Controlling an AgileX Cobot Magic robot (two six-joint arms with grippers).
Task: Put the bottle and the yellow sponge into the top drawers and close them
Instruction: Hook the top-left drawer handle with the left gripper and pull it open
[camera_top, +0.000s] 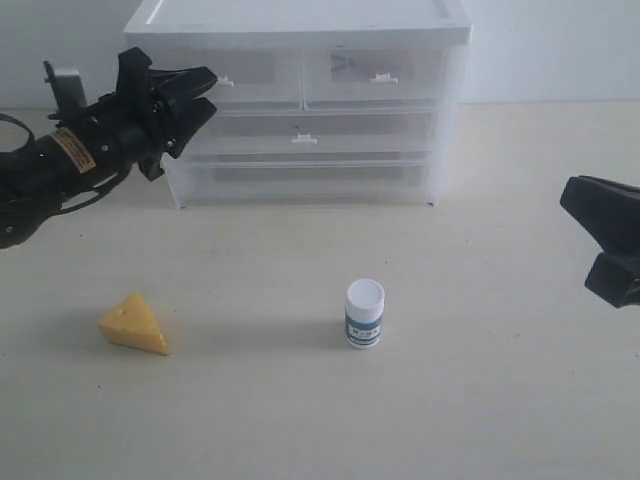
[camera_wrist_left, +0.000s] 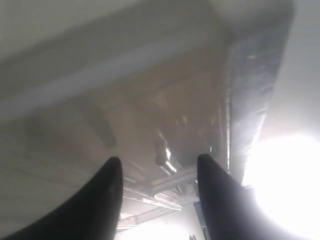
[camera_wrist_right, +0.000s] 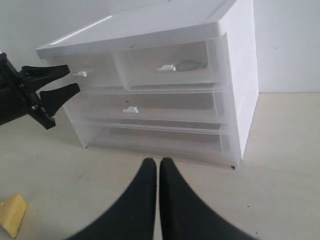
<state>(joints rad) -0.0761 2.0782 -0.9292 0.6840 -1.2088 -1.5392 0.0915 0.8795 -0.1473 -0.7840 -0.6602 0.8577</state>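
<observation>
**Left hand released at a top drawer's handle; bottle and yellow sponge lying out on the surface**

A white-topped cabinet is set at the middle of the far edge of the surface. Its two top drawers are seen side by side, both pushed in flush, each fitted with a small white handle. Two full-width drawers are stacked beneath them, likewise shut.

The left hand is raised in front of the cabinet's left end. It is released, with the jaws parted and nothing gripped between them. Its fingertips are pointed at the handle of the left-side top drawer and lie just beside it. In the right wrist view a small gap is shown between the tips and the handle. The left wrist view is filled by a blurred translucent drawer front, too close to be read further.

The right hand is seen near the right edge of the surface, well apart from the cabinet and aimed toward it. It is clenched, its two fingers pressed together with nothing between them.

The bottle is stood upright near the middle of the surface, white cap uppermost, well apart from the cabinet. The yellow sponge is laid toward the left edge, about as close to the near edge as the bottle and well apart from it. It is rested on a flat side with a point turned upward.
</observation>
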